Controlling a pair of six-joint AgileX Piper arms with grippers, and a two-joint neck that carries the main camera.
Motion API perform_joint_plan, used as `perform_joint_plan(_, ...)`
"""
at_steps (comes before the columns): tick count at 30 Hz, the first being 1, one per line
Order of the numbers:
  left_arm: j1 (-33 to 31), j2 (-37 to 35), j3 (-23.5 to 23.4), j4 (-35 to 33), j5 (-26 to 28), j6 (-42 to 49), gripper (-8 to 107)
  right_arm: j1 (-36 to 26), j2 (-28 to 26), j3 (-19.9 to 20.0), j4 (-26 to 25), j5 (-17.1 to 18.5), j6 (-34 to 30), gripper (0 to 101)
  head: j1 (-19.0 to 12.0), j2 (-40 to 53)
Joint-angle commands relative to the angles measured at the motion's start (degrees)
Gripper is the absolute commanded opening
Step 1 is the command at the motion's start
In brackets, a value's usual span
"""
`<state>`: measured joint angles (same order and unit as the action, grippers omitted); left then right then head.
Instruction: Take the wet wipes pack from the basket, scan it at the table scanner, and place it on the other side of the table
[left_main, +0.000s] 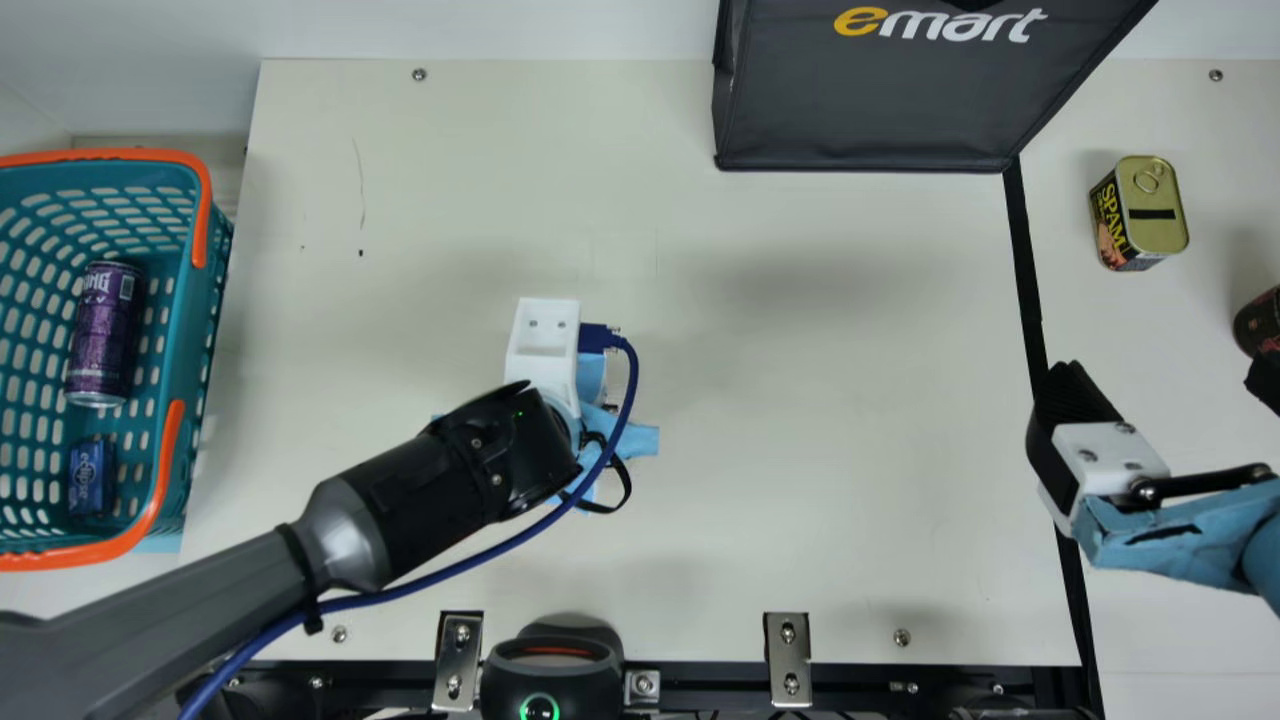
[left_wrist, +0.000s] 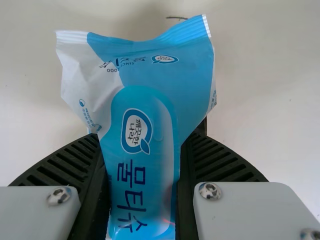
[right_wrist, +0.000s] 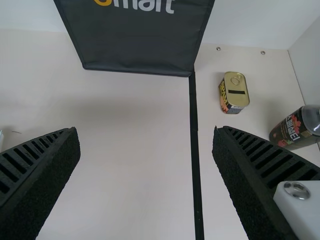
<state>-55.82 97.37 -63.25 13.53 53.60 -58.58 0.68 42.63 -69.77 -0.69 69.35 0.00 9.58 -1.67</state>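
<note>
My left gripper (left_main: 543, 350) is over the table's middle, left of centre, pointing down with its fingers hidden under the arm. In the left wrist view the same gripper (left_wrist: 144, 150) is shut on the blue and white wet wipes pack (left_wrist: 142, 100), one finger along each side; a faint red line crosses the pack's lower part. The table scanner (left_main: 550, 675), lit by a green ring, stands at the near edge. At the right, my right gripper (left_main: 1168, 385) holds nothing, its fingers wide apart; the right wrist view also shows this gripper (right_wrist: 146, 132) open.
At the far left, the teal basket (left_main: 190, 330) with orange handles holds a purple can (left_main: 105, 335) and a small blue box (left_main: 92, 478). A dark bag (left_main: 870, 100) stands at the back. Beyond the black line are a SPAM can (left_main: 1140, 213) and a dark bottle (right_wrist: 300, 127).
</note>
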Motion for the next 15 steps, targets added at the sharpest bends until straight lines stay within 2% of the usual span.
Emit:
perform_joint_plan(1, -0.1, 0.2, -0.2, 0.4, -0.6, -0.7, -8, 0.0, 0.0, 0.0, 0.0, 0.0, 0.0, 95, -1.7, 0.1)
perform_joint_plan(15, -1.9, 1.6, 1.2, 8.8, -8.4, -10.9, -8, 0.0, 0.0, 0.0, 0.0, 0.0, 0.0, 95, -1.7, 0.1)
